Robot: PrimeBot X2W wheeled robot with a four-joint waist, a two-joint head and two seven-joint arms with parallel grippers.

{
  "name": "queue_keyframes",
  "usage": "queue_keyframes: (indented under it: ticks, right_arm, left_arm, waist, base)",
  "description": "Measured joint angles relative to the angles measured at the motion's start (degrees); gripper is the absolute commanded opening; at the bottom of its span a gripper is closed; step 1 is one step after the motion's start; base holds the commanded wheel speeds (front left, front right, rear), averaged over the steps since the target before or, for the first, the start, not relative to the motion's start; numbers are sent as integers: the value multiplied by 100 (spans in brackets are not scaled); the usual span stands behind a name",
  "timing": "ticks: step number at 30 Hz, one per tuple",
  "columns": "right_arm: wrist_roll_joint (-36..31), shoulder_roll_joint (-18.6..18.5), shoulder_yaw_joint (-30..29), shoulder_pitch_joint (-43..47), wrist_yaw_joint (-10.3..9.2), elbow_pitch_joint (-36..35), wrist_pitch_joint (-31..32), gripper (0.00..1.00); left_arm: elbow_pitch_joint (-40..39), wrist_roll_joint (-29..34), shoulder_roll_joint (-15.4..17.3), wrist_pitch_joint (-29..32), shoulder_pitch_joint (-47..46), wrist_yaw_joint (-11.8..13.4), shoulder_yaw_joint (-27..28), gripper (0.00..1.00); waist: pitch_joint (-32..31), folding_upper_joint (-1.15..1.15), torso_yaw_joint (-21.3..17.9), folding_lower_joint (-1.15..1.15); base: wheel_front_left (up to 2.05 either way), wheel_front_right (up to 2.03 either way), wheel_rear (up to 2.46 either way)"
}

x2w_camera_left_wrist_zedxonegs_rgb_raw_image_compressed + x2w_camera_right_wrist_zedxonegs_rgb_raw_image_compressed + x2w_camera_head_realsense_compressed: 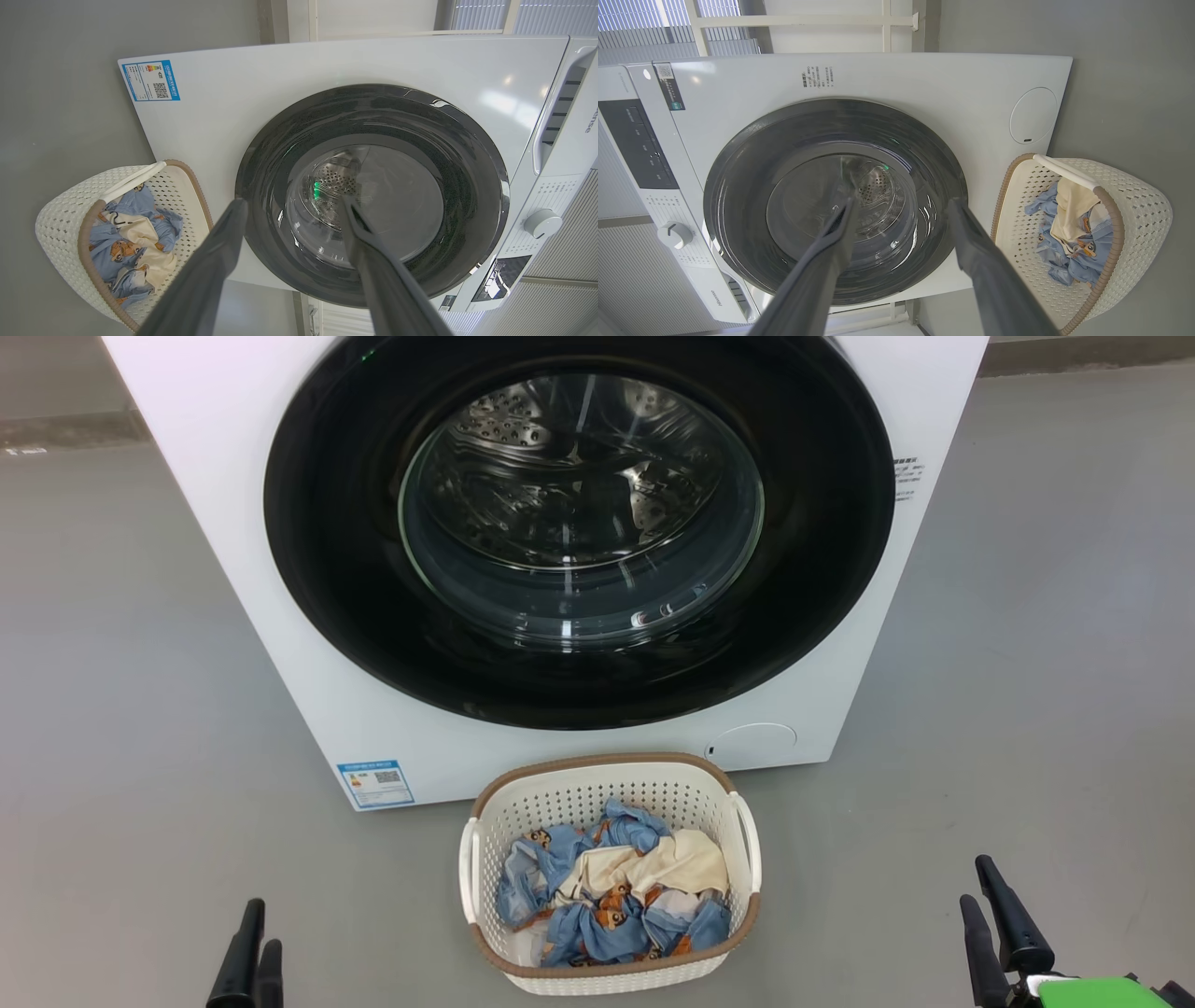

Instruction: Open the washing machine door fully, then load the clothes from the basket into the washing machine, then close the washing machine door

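The white washing machine stands straight ahead. Its glossy black washing machine door lies shut and flush, and the steel drum shows through the glass bowl. The cream perforated basket sits on the floor right in front of it. Inside are the clothes, blue bear-print fabric with a cream piece on top. My left gripper is low at the left, fingers about half open and empty. My right gripper is low at the right, fingers fully open and empty. Both wrist views face the door, past each gripper.
Grey floor spreads on both sides of the machine and basket. A blue energy label and a round service flap mark the machine's lower front. The control panel with its dial is at the machine's top.
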Motion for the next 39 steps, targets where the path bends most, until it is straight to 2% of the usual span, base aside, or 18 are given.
queue_keyframes:
  ticks: [11, 25, 39]
  right_arm:
    - [-80, -2, 77, -2, 0, -141, -177, 100]
    - [-794, -7, 196, -2, 0, -400, -388, 100]
    - [-2047, -15, 343, -3, 0, -531, -628, 100]
  left_arm:
    - [-11, 64, 2, -180, 5, 0, -87, 100]
    - [-70, 538, 5, -420, 6, 0, -196, 100]
    - [-131, 1789, 19, -635, 6, 0, -108, 100]
  waist:
    - [-7, 0, 5, 1]
    - [-1, 0, 12, 1]
    - [15, 0, 23, 1]
  base:
    - [0, 0, 0]
    - [0, 0, 0]
    - [0, 0, 0]
